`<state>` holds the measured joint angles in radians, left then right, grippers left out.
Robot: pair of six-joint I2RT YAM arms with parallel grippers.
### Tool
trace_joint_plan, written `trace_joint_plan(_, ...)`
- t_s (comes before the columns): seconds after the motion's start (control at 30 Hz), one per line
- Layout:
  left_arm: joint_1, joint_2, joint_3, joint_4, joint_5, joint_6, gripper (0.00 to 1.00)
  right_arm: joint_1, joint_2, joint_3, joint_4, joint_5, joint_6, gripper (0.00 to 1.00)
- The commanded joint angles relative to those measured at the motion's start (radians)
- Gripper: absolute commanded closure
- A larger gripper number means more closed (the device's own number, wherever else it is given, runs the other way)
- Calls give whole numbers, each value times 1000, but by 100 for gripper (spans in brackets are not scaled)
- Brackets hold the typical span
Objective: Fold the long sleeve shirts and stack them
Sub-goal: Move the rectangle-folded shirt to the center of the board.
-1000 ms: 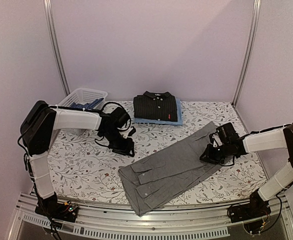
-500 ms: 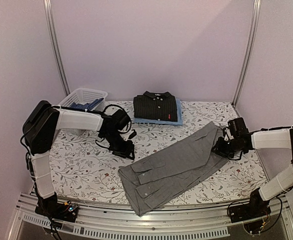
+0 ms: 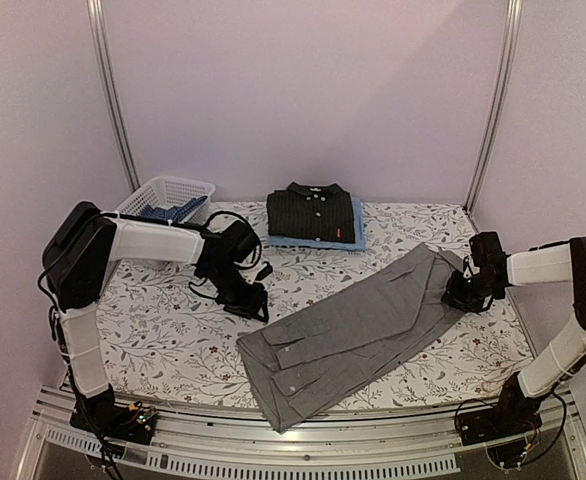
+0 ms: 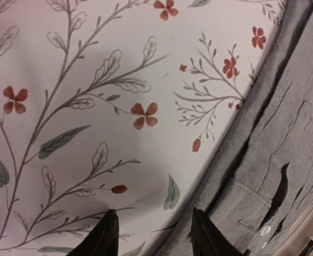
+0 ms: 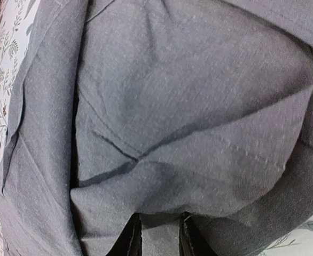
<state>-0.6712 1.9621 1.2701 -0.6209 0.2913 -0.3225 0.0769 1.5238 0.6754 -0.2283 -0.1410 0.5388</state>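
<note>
Top external view: the right gripper point(image 3: 466, 296) is pressing on the grey shirt point(image 3: 348, 335) and has been tugging its end toward the table's point(image 3: 163, 350) right edge. I'm guessing it's straightening it out for folding. The left gripper point(image 3: 251, 298) is hanging open beside the shirt, gripping nothing.

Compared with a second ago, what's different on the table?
The right gripper slid rightward along the grey shirt to its far right end, and its parted fingers press on the cloth, which creases toward it. The left gripper stayed open over the tablecloth beside that shirt. The folded black shirt and the basket did not move.
</note>
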Motion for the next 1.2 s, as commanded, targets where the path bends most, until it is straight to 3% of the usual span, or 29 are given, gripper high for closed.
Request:
trace_joint_plan(0.0,-4,-55,-4,6,3,1,54,-11,68,66,-35,4,-25,77)
trace_joint_plan(0.3,12,-112,42,-14,-7,13,54,-11,235,237,-51,-57,-31,76)
trace_joint_plan(0.83,15,-71,28,73,24,-53,54,-99,674,881,-265,-51,-177,74)
trace_joint_plan(0.97,14,-37,17,100,-12,-76,54,-98,651,919,-302,-47,-199,69)
trace_joint_plan(1.17,8,32,5,148,-6,-94,55,-85,461,795,-265,-72,-195,64)
